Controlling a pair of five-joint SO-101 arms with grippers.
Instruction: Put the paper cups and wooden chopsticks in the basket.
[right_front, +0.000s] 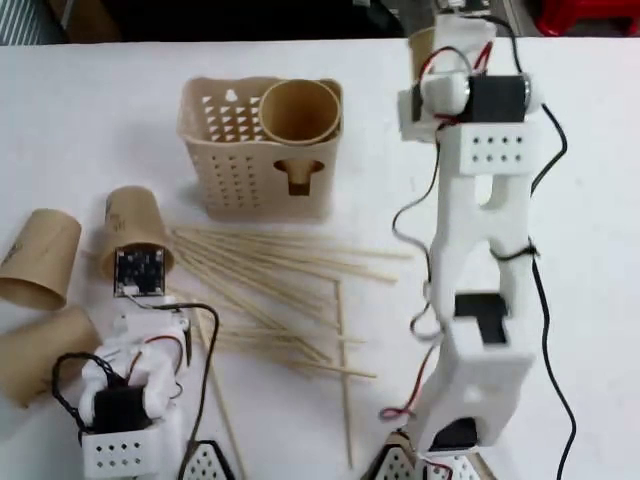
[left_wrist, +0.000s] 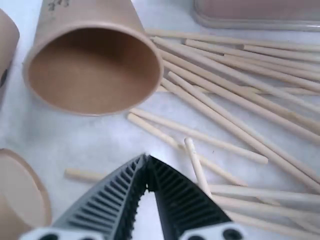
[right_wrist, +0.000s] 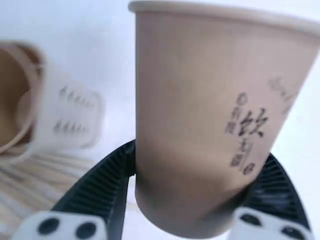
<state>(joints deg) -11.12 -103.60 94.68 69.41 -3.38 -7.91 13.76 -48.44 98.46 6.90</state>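
Observation:
A beige perforated basket (right_front: 255, 160) stands at the back of the table with one paper cup (right_front: 300, 110) upright inside it. My right gripper (right_wrist: 200, 155) is shut on another paper cup (right_wrist: 210, 120), held upright off to the right of the basket (right_wrist: 70, 120), at the table's far edge (right_front: 421, 48). Three paper cups lie on their sides at the left (right_front: 40, 258), (right_front: 135, 222), (right_front: 40, 352). Wooden chopsticks (right_front: 290, 290) are strewn across the middle. My left gripper (left_wrist: 146, 161) is shut and empty, just above the chopsticks (left_wrist: 225, 105) and short of an open cup mouth (left_wrist: 92, 70).
The right arm (right_front: 480, 260) stretches from the front edge to the back of the table, right of the chopsticks. The left arm's base (right_front: 125, 420) sits at the front left between the fallen cups and the sticks. Bare white table lies far right.

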